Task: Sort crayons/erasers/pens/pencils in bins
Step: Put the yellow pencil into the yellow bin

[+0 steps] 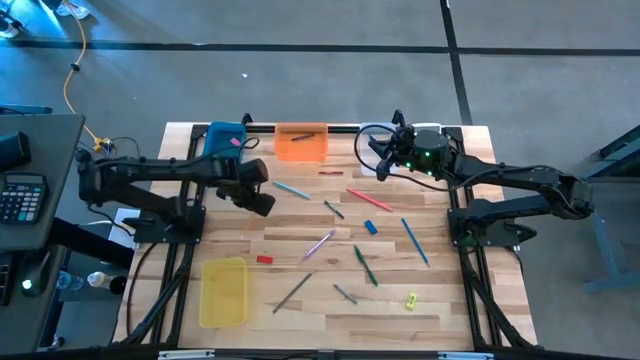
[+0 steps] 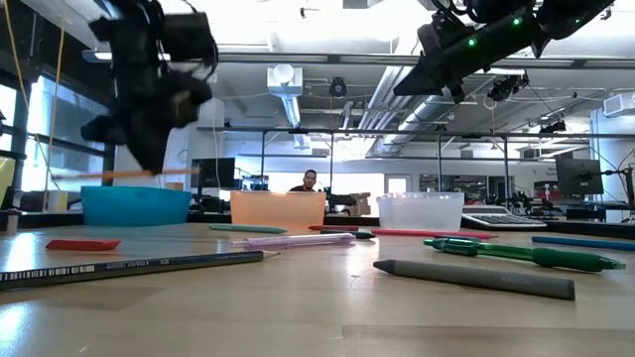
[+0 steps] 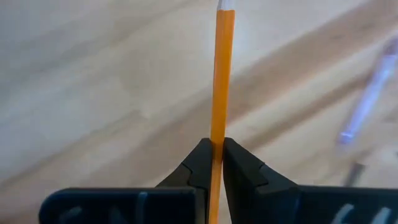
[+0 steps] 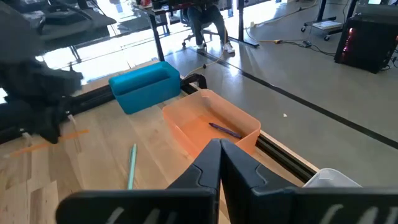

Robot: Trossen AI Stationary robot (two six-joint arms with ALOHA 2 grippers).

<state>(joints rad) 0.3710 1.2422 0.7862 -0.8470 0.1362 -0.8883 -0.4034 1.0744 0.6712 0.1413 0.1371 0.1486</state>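
My left gripper [image 1: 260, 200] hangs above the table's left middle, in front of the blue bin [image 1: 225, 138], shut on an orange pencil [image 3: 221, 74]. My right gripper [image 4: 219, 148] waits shut and raised at the far right, over the clear bin [image 2: 420, 210], touching nothing. The orange bin [image 1: 301, 143] holds a dark stick [image 4: 224, 129]. The yellow bin [image 1: 223, 291] stands near left. Lying flat on the wood are a teal pen [image 1: 291, 189], a red pencil [image 1: 369, 199], a blue pen [image 1: 415, 241], a green pen [image 1: 365, 265], a pinkish pencil [image 1: 319, 244], a grey crayon [image 1: 345, 294] and a red eraser [image 1: 264, 259]. My left gripper pinches the orange pencil's shaft [image 3: 217, 134] between its two fingers, partway along its length. The fingers come from above, pointing steeply down, and lie across the pencil. The pencil [image 2: 109, 176] hangs about level, lifted clear of the table.
A long dark pencil [image 1: 292, 293] lies near the front, a small blue block [image 1: 371, 227] at the middle and a yellow-green piece [image 1: 411, 299] at the near right. A calculator [image 1: 22, 196] sits on a side desk to the left. A person shows in the room behind.
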